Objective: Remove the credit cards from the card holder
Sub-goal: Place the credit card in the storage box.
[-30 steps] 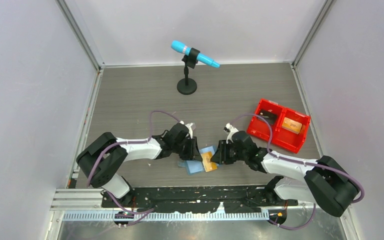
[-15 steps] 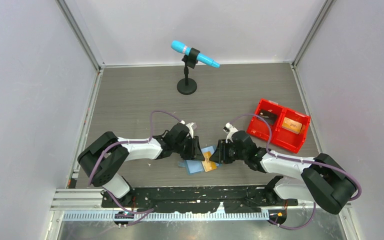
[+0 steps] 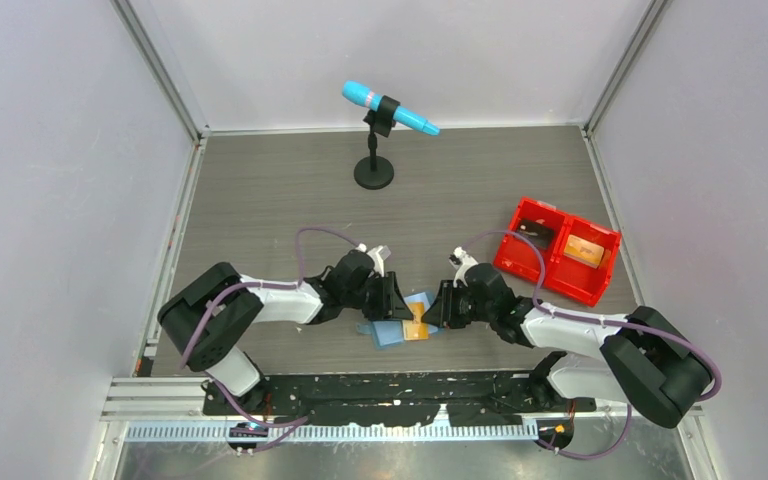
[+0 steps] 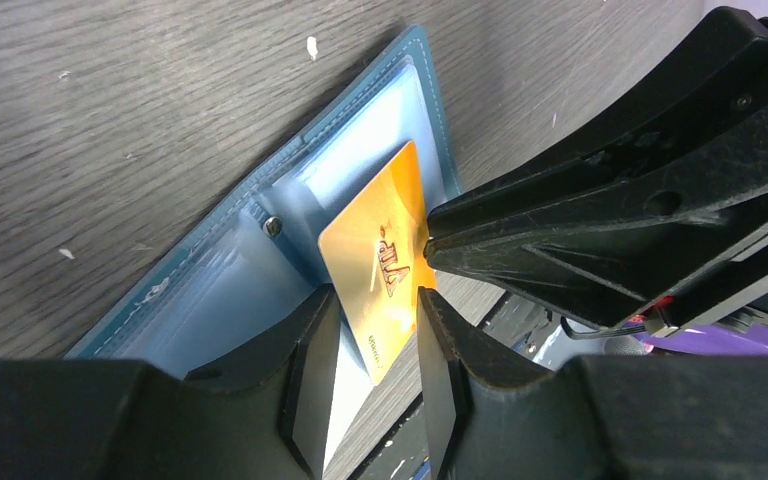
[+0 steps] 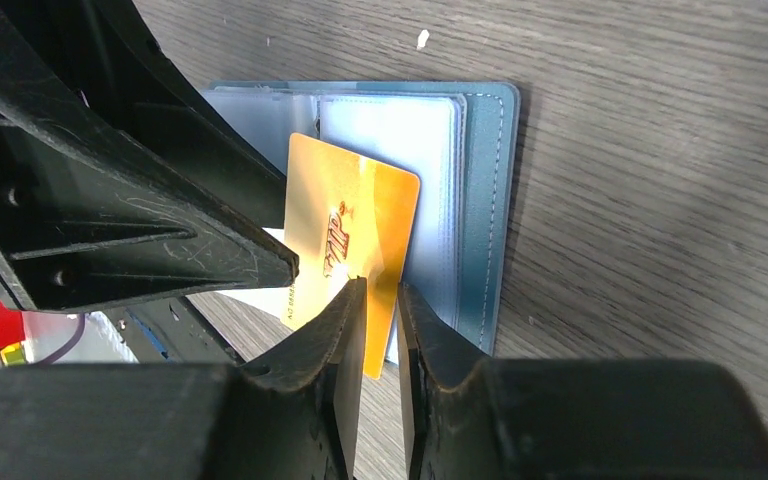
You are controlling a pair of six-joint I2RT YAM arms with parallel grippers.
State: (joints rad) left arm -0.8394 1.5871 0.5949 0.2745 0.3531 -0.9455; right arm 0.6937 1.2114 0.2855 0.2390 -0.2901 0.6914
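Note:
The teal-blue card holder [image 3: 388, 334] lies open on the table between both arms, and its pale inner pockets show in the left wrist view [image 4: 260, 250] and the right wrist view [image 5: 480, 200]. An orange-gold credit card [image 3: 418, 324] sticks out of a pocket, tilted up [image 4: 375, 250] [image 5: 345, 230]. My right gripper [image 3: 437, 308] [image 5: 380, 288] is closing on the card's outer edge. My left gripper [image 3: 397, 298] [image 4: 375, 297] is open, one finger on the pale pocket and the card between its jaws without touching. A white flat piece [image 4: 348, 405] shows under the card.
A red two-compartment bin [image 3: 557, 268] stands at the right with an orange object [image 3: 582, 250] in one compartment. A blue microphone on a black stand [image 3: 374, 172] is at the back. The two grippers are almost touching over the card holder.
My left gripper has edged right, closer over the card holder. The right gripper and the card have barely moved.

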